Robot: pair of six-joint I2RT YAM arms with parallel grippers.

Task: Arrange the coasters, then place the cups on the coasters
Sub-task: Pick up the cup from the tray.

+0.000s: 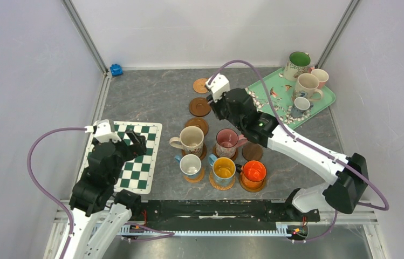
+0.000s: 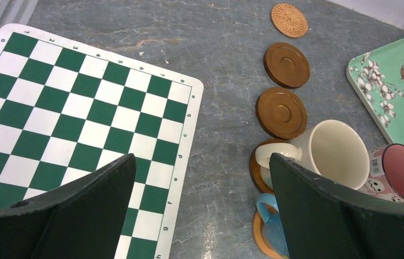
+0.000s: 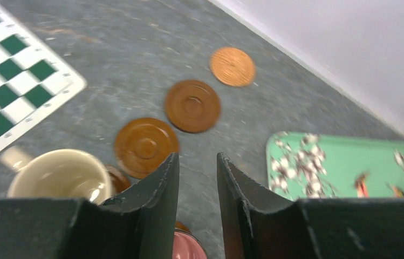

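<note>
On the grey marbled table (image 1: 151,91), disregard the green-and-white checkered mat (image 1: 135,175) at left: no part of the layout. Locate the mint floral rectangular tray (image 1: 264,89) at back right, stocked with four unplaced mugs: green-lined mug (image 1: 298,63), tall cream mug (image 1: 306,86), small pink mug (image 1: 321,76), small light-blue mug (image 1: 300,104). At centre, count five mugs seated on discs as far as visible: wide cream mug (image 1: 191,140), pink speckled mug (image 1: 226,141), white-blue mug (image 1: 190,165), yellow-lined blue mug (image 1: 224,170), clear orange mug (image 1: 253,172). Behind them, lined up bare as landing spots, judged: orange-brown wooden coaster (image 1: 196,124), dark brown wooden coaster (image 1: 199,106), woven rattan coaster (image 1: 201,85); also a brown coaster (image 1: 252,151) beside the pink speckled mug. Read right claw (image 3: 197,159) as narrowly parted, gripping nothing, above the pink speckled mug. Read left claw (image 2: 202,159) as spread wide, empty, over the mat's right edge, clear of the right arm's reach.
</note>
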